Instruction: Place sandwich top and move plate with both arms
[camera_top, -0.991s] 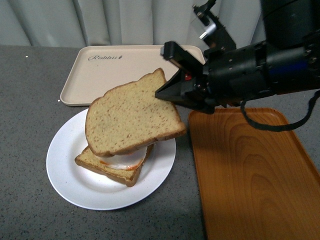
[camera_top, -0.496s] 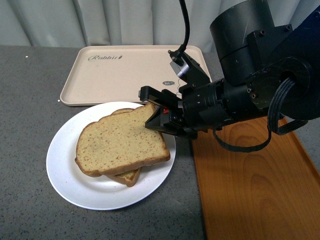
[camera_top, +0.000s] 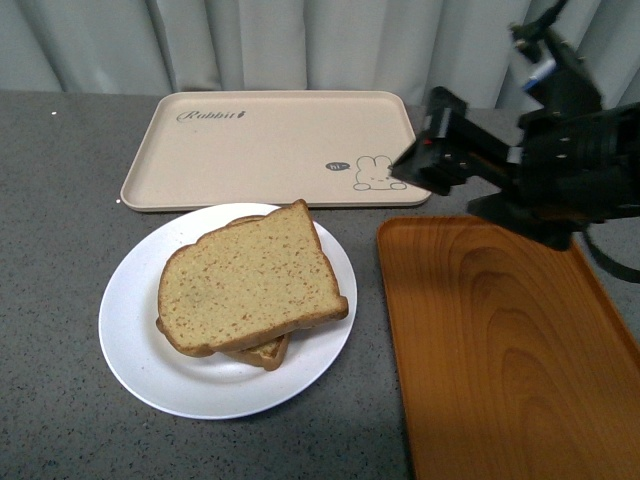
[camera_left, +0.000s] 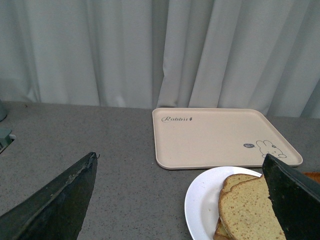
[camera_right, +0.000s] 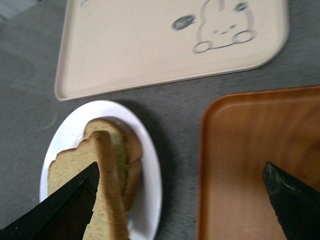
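In the front view, the sandwich top (camera_top: 250, 278) lies on the lower slice (camera_top: 265, 352) on the plate (camera_top: 130, 340) at the lower left of the frame. The right gripper (camera_top: 440, 170) hangs at the upper right, over the far edge of the orange tray (camera_top: 500, 340) and clear of the bread. The left wrist view shows the left gripper (camera_left: 178, 159) with its jaws spread wide and empty, the plate and bread just inside one finger. The right wrist view shows the right gripper spread just as wide with nothing held, the plate and orange tray lying between its fingers (camera_right: 70, 207).

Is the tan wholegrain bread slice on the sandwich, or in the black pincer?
Placed, not held: the tan wholegrain bread slice lies flat over the lower slice; the black right pincer is open, apart from it.
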